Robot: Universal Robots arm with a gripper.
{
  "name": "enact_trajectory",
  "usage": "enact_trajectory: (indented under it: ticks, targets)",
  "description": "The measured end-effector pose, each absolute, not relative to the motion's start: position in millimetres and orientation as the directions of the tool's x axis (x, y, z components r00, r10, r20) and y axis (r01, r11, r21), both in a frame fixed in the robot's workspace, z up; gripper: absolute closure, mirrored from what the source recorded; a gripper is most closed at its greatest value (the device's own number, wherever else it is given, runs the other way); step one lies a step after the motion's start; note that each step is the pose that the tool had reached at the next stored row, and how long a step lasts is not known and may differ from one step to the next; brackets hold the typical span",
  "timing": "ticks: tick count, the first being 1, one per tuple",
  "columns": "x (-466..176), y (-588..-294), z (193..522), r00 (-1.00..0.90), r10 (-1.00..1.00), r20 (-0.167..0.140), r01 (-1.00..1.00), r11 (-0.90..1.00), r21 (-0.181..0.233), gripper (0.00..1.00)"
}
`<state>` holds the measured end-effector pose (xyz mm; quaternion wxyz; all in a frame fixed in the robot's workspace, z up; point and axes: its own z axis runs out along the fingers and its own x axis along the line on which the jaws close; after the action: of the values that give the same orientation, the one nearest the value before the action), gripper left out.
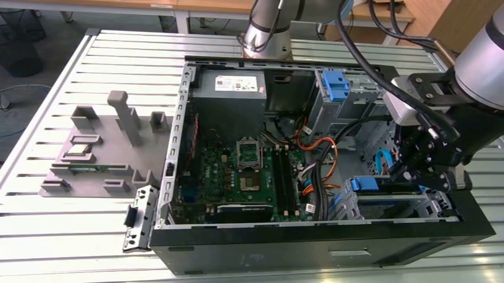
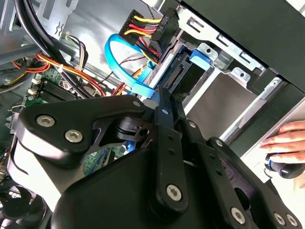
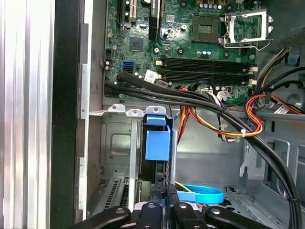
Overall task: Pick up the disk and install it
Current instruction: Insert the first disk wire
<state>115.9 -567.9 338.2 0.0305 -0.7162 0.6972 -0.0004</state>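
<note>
disk [image 3: 157, 143] stands on edge in the metal drive cage [image 3: 116, 143], at 4 o'clock of the open computer case [image 1: 275, 253] in the exterior view: blue rail end, dark body; gripper [image 3: 165, 193] claw pressed together, just beside it

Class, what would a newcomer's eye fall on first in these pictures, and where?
The open computer case, its green motherboard bare, sits on a slatted table. At the exterior view's right the black gripper hangs over the drive cage, by the blue-railed disk.
</note>
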Motion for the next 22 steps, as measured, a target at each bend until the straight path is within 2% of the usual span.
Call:
enact_trajectory:
  ticks: [22]
  targets:
    - [115.9, -567.6, 332.5, 0.028, -0.999, -0.042, -0.999, -0.026, -0.044, 0.84]
